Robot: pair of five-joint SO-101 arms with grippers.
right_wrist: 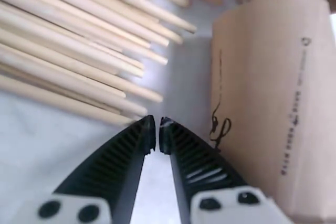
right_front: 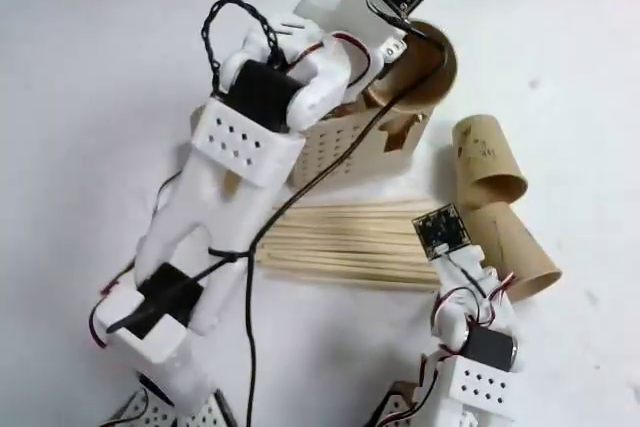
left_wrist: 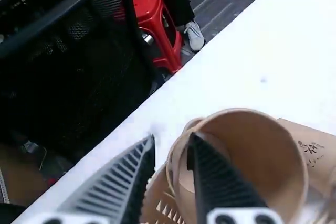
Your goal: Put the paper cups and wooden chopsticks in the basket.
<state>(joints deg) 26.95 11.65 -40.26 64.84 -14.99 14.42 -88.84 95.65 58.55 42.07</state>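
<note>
The left gripper (left_wrist: 171, 141) has one paper cup's rim between open jaws over the basket (right_front: 340, 147), apparently the first item delivered, while the right gripper (right_wrist: 157, 124), nearly closed and empty, has the chopsticks (right_wrist: 79, 51) ahead of one jaw, a second cup (right_wrist: 273, 93) beside the other and a third cup (right_front: 487, 159) beyond, all yet to go in.

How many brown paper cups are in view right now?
3. One brown paper cup sits over the light-brown slotted basket, its rim between the left gripper's open jaws; the second cup and third cup lie on the table beside the wooden chopsticks. Others may hide under the arm.
</note>
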